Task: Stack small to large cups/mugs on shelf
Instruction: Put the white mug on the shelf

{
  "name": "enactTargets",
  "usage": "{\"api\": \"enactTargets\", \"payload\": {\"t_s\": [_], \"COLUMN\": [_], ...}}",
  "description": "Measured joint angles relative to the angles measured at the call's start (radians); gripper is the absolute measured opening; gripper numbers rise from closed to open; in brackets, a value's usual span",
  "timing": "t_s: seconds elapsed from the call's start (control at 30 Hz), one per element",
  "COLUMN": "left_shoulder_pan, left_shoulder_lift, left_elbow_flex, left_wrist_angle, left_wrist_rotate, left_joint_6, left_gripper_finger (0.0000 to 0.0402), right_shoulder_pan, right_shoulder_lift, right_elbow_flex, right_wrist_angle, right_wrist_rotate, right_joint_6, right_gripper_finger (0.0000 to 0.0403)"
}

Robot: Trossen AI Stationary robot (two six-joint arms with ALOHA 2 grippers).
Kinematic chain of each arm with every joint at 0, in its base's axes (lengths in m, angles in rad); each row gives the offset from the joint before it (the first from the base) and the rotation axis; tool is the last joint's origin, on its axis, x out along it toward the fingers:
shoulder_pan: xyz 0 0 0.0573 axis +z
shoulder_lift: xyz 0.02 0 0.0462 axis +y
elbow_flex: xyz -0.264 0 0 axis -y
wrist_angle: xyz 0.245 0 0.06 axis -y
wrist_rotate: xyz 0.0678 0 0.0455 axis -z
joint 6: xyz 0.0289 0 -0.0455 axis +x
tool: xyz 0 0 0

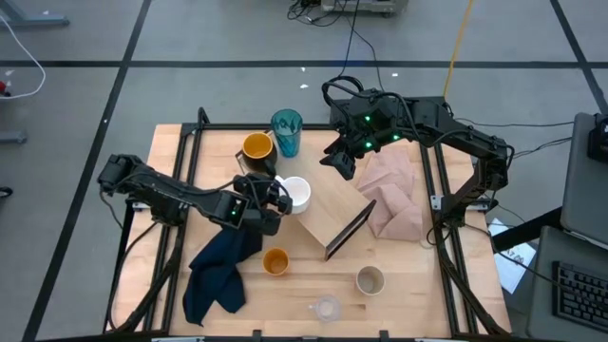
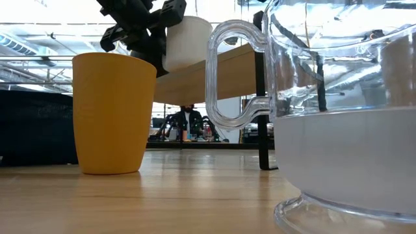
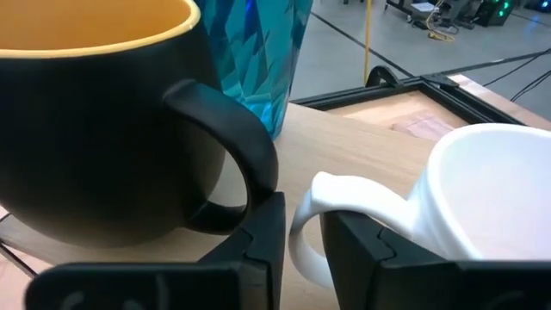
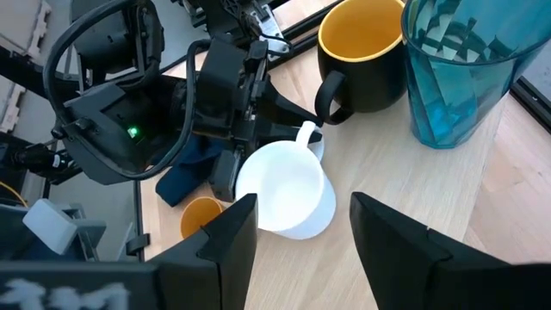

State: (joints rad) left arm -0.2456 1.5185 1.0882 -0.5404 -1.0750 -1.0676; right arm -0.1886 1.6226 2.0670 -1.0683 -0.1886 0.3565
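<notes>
shelf (image 1: pixel 328 204) lies tilted mid-desk; teal tumbler (image 1: pixel 286 132) and yellow mug (image 1: pixel 257 149) on its far-left end. left hand (image 3: pixel 301 245) loosely straddles white mug (image 1: pixel 296 194) handle there—release step. next: back off. right hand (image 4: pixel 297 228) hovers open.

- White mug (image 3: pixel 482 198) upright on the shelf (image 1: pixel 328 204), handle between the left gripper (image 3: pixel 301 250) fingers.
- Dark yellow-lined mug (image 3: pixel 95 120) just beside; teal tumbler (image 3: pixel 258 52) beyond.
</notes>
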Motion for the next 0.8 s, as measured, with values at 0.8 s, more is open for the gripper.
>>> {"api": "enactTargets", "payload": {"t_s": [0.8], "left_shoulder_pan": [0.021], "left_shoulder_lift": [0.0], "left_elbow_flex": [0.0], "left_wrist_angle": [0.073], "left_wrist_rotate": [0.115], "left_joint_6": [-0.008], "left_gripper_finger": [0.0079], "right_shoulder_pan": [0.0], "right_shoulder_lift": [0.0], "right_elbow_flex": [0.0], "right_wrist_angle": [-0.013], "right_wrist_rotate": [-0.024], "right_joint_6": [-0.006], "right_gripper_finger": [0.0178]}}
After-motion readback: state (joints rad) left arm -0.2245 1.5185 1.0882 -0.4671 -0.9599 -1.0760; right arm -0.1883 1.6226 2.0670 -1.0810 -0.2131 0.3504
